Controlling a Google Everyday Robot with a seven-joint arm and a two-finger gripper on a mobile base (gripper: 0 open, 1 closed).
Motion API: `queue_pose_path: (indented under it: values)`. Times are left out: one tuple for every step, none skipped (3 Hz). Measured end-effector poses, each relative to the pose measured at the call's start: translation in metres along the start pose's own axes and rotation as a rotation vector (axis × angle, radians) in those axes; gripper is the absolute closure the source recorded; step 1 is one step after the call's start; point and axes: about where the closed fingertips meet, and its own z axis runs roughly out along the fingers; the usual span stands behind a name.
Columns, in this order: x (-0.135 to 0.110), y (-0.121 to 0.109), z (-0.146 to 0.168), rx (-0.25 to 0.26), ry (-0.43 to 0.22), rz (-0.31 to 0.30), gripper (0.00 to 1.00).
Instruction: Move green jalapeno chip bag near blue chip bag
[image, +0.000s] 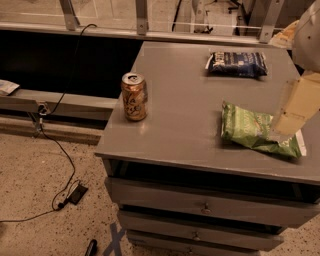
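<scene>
The green jalapeno chip bag (249, 131) lies flat near the front right of the grey cabinet top (185, 115). The blue chip bag (237, 64) lies flat at the back right of the same top, well apart from the green bag. My gripper (284, 131) comes down from the right edge of the view and reaches over the right end of the green bag, covering part of it. I cannot tell whether it touches or holds the bag.
An orange soda can (134, 96) stands upright near the left edge of the top. Drawers (205, 207) sit below the front edge. A black cable (60, 150) trails across the speckled floor on the left. A railing runs behind.
</scene>
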Motion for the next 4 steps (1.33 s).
queue_pose_path:
  values:
    - [0.000,0.000,0.000,0.000,0.000,0.000,0.00]
    - [0.021,-0.008,0.016,-0.012,0.023,0.031,0.00]
    - [0.058,-0.017,0.048,-0.038,0.026,0.106,0.00]
    - [0.084,-0.023,0.086,-0.068,0.013,0.174,0.00]
